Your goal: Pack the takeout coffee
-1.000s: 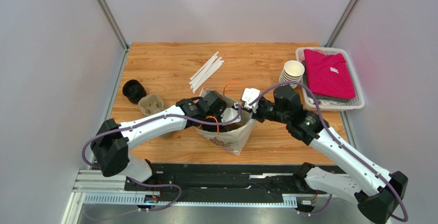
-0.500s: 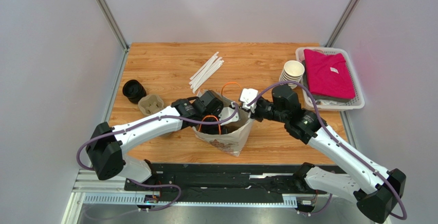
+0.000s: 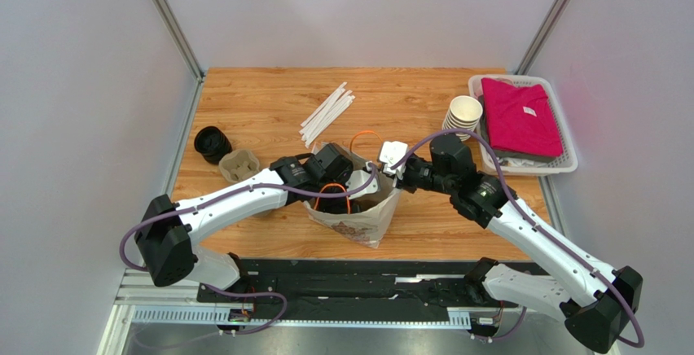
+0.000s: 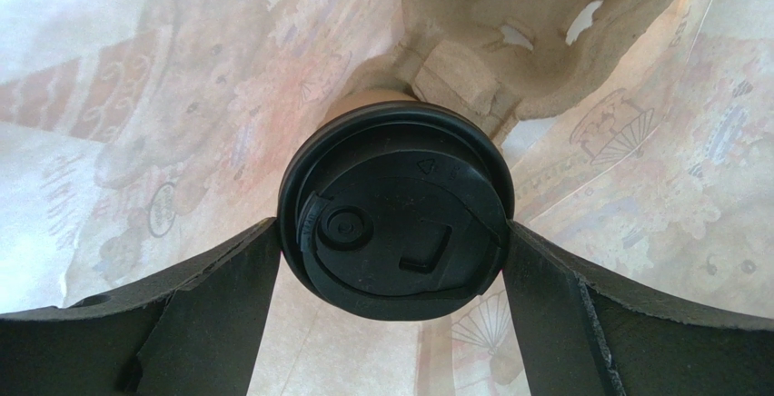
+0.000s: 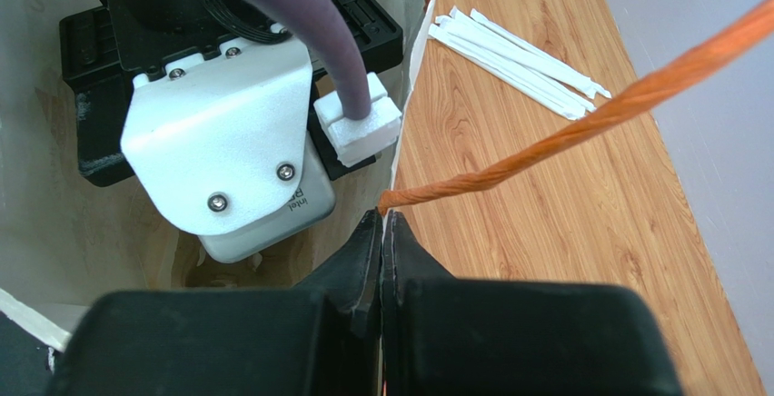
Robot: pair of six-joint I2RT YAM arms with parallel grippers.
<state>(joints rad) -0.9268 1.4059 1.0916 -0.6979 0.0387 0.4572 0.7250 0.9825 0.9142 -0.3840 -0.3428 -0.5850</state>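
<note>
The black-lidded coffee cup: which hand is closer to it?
Left. The left hand is inside the paper bag, fingers flanking the coffee cup; the right hand pinches the bag's rim, higher up.

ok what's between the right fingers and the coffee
The left wrist, down inside the bag. The right wrist view shows it filling the bag and hiding the coffee.

takeout coffee (image 4: 372,102) mostly under lid (image 4: 397,219), pulp tray (image 4: 545,42) cropped — top edge

Lab booth: grey partition walls (image 3: 81,86), rail-mounted robot arms (image 3: 244,196).
</note>
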